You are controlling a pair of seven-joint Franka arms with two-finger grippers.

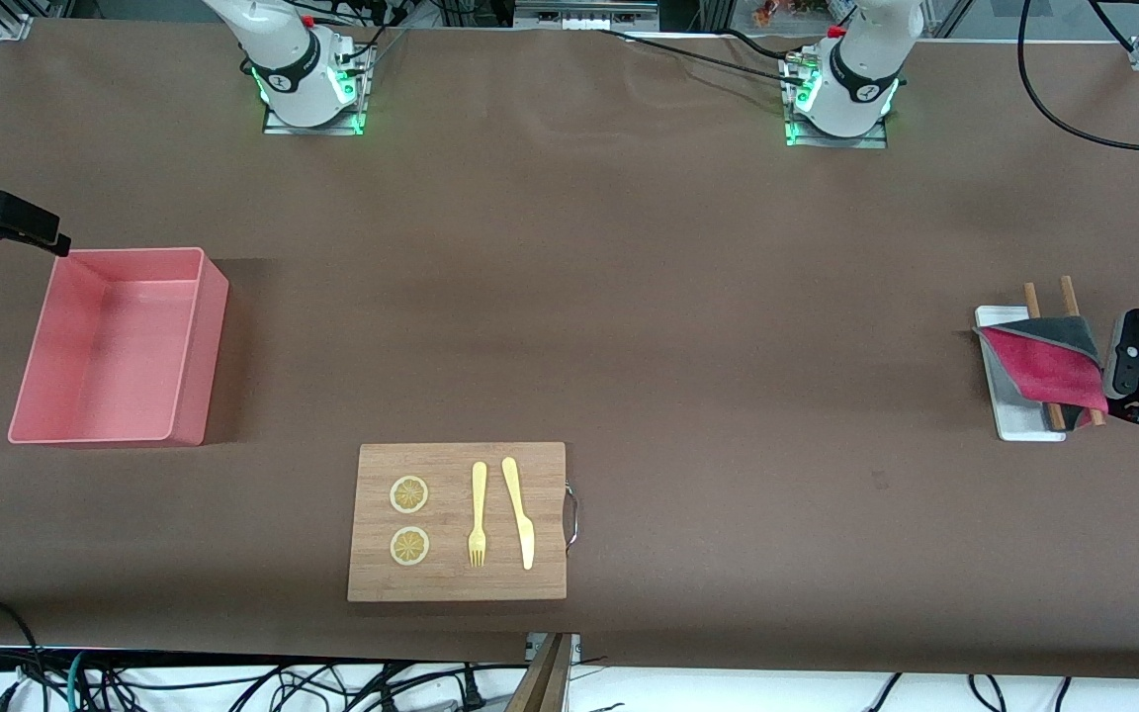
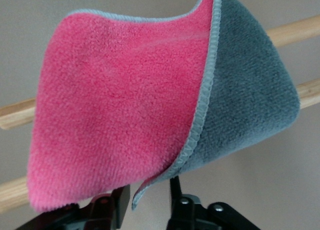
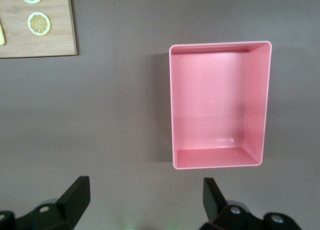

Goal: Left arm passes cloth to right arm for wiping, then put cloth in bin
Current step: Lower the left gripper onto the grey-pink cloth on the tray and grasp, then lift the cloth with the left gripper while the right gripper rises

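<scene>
The cloth (image 1: 1044,361), crimson-pink with a dark grey flap folded over, lies draped across two wooden rods (image 1: 1031,297) on a small white tray (image 1: 1014,420) at the left arm's end of the table. My left gripper (image 1: 1110,384) is low at the cloth's edge. In the left wrist view the cloth (image 2: 125,105) fills the picture, and one hemmed corner hangs between the left gripper's (image 2: 149,200) fingers, which still stand apart. The salmon-pink bin (image 1: 211,326) stands empty at the right arm's end. My right gripper (image 1: 36,229) hovers beside the bin (image 3: 262,100), open (image 3: 145,197) and empty.
A bamboo cutting board (image 1: 456,583) lies near the front edge, carrying two lemon slices (image 1: 409,494), a yellow fork (image 1: 478,514) and a yellow knife (image 1: 520,514). A corner of the board (image 3: 50,40) shows in the right wrist view. Brown tabletop spreads between board, bin and tray.
</scene>
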